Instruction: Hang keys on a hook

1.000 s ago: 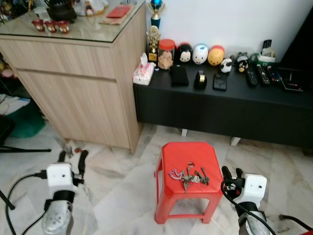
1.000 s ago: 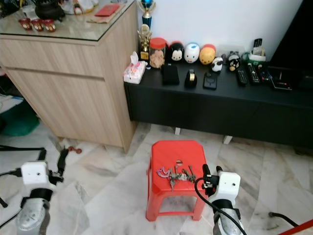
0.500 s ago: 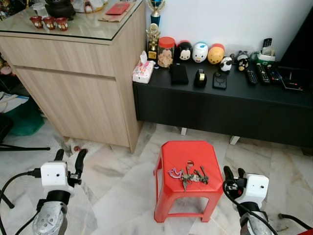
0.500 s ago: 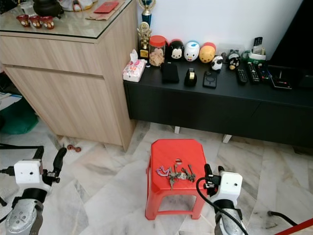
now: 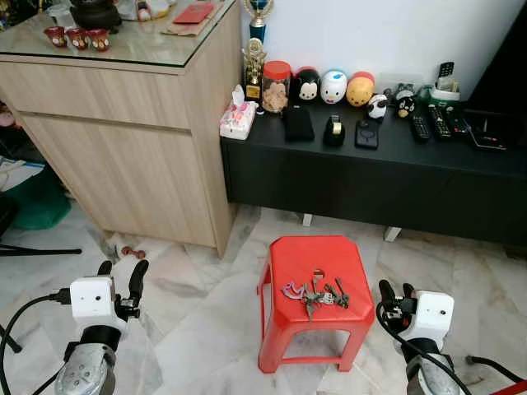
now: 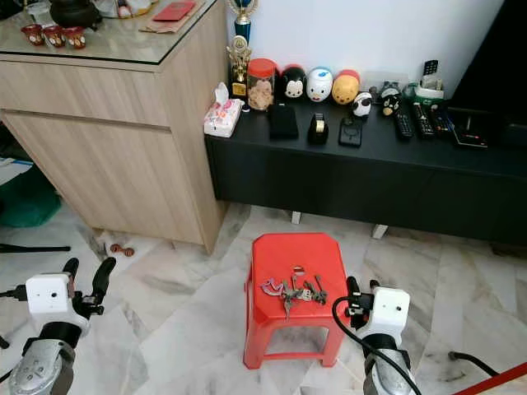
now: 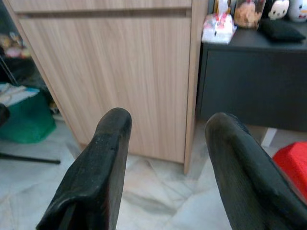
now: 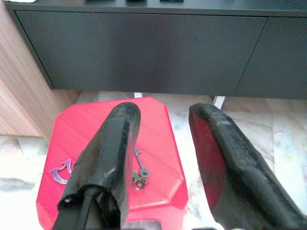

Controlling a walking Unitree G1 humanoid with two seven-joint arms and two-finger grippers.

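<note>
Centrally, a bunch of keys (image 5: 314, 291) is seen lying on the red plastic stool (image 5: 311, 257). Right gripper (image 5: 394, 290) is held at the stool's 3 o'clock, fingers spread and empty. Left gripper (image 5: 121, 274) is held at 9 o'clock, fingers spread, well apart from the stool.

Home living room, low black TV console (image 5: 370, 169), wooden sideboard (image 5: 123, 140), marble floor (image 5: 198, 313)
</note>
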